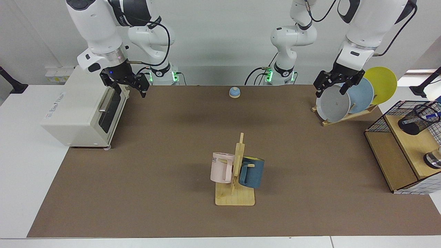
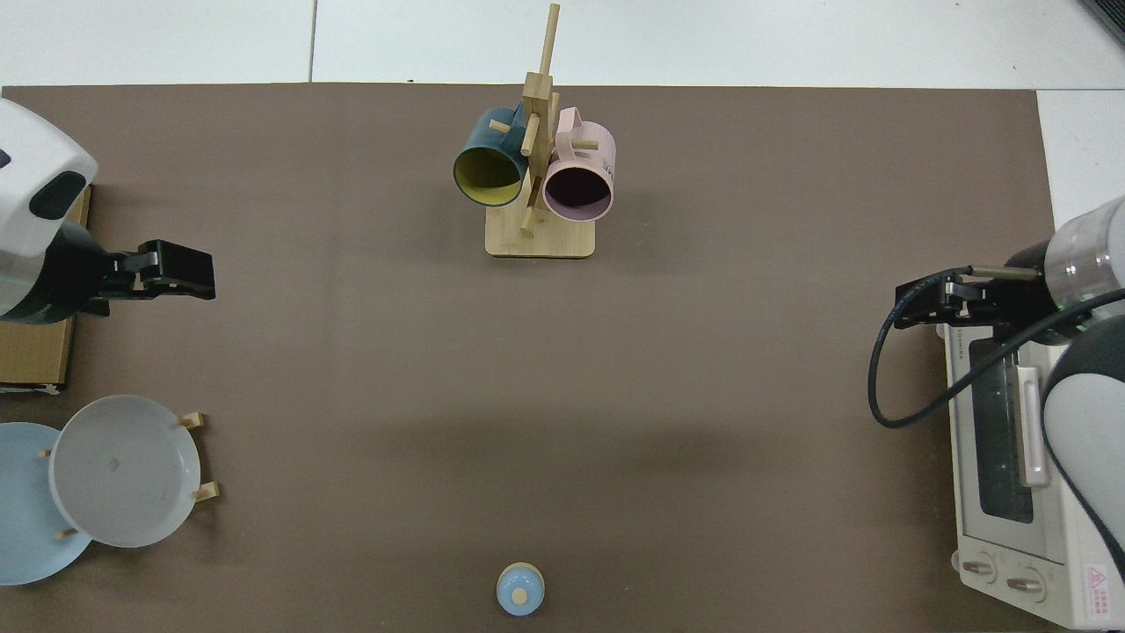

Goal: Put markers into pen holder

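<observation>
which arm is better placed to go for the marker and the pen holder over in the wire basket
Left, probably. The left gripper hangs open over the plate rack, on the same side as the pen holder and marker. The right gripper waits open by the toaster oven, across the table.

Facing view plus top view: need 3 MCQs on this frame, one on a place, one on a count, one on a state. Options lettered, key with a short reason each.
1. Where does the pen holder stand?
A. on the wooden shelf of the wire basket
B. beside the mug tree
C. on the toaster oven

2. How many plates lean in the plate rack?
A. one
B. two
C. three

3. What does the left gripper hold?
A. the marker
B. nothing, open
C. a plate

Key:
1 A: the mesh cup sits on the basket's upper shelf.
2 C: grey, blue, yellow.
3 B: its fingers are spread and empty above the grey plate; the right gripper waits by the toaster oven.
</observation>
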You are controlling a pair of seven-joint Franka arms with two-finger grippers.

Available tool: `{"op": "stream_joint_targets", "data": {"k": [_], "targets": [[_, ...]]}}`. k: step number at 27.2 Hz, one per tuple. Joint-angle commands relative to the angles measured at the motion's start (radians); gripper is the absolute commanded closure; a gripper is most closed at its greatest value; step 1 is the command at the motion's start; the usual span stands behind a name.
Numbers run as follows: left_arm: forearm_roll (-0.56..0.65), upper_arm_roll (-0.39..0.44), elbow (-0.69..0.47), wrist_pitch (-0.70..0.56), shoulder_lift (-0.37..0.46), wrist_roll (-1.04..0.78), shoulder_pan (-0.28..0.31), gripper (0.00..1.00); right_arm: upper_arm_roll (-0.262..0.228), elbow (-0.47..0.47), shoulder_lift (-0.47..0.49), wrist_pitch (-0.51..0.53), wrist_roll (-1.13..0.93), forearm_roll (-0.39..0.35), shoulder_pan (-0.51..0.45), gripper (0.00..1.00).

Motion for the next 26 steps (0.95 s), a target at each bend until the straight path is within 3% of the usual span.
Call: {"op": "stream_joint_targets", "data": {"k": [1,14,20,26], "targets": [[0.006,0.000,-0.003,-0.016,-0.012,0.010,0.003,0.00,0.010,-0.019,-0.019,0.010,-0.031,0.019,-0.026,0.00],[0.006,0.000,-0.003,-0.016,-0.012,0.010,0.003,0.00,0.002,0.051,-0.003,-0.088,-0.037,0.004,-0.023,0.00],[0.006,0.000,-0.003,-0.016,-0.012,0.010,0.003,0.00,-0.117,0.051,0.001,-0.085,-0.038,0.010,0.086,0.00],[0.006,0.000,-0.003,-0.016,-0.012,0.010,0.003,0.00,-0.124,0.050,-0.002,-0.074,-0.040,0.015,0.089,0.00]]}}
